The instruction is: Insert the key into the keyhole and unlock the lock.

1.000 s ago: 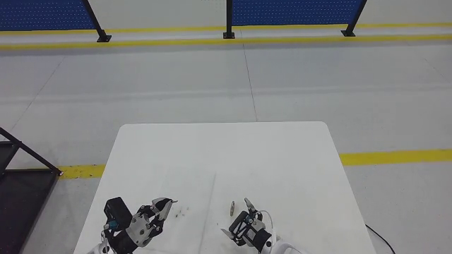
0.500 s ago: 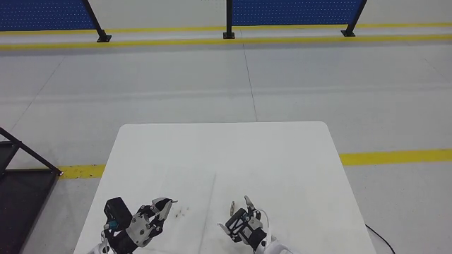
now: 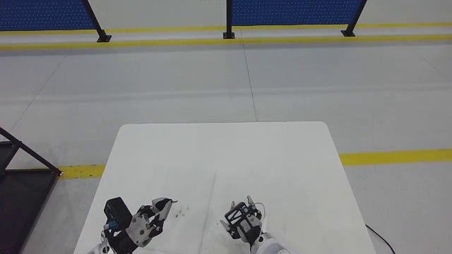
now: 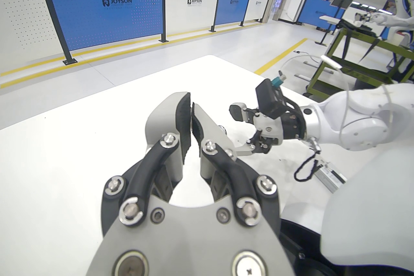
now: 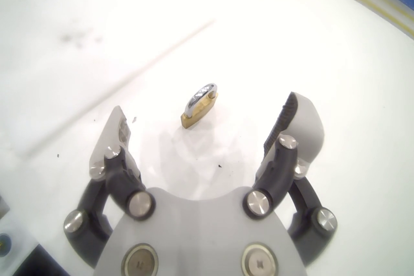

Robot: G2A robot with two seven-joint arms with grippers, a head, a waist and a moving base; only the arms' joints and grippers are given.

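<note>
A small brass padlock [image 5: 199, 109] with a silver shackle stands on the white table [image 3: 226, 155], near the front edge. My right gripper [image 5: 206, 109] is open and hangs just above it, one finger on each side and neither touching. From the left wrist view this gripper [image 4: 241, 131] sits low over the table. My left gripper [image 4: 191, 114] is shut and raised to the left of the lock. In the top view, a thin dark tip at the left gripper's [image 3: 164, 206] fingertips looks like the key; I cannot make it out between the pads.
Dark specks [image 3: 181, 212] mark the table between the grippers, and a faint seam [image 3: 212, 197] runs front to back. A small grey box with a black cable [image 4: 328, 175] lies by the right arm. A black cart [image 3: 18, 176] stands left of the table.
The right gripper shifted a little left and turned over the padlock, which it now covers in the top view. The left gripper stayed put.
</note>
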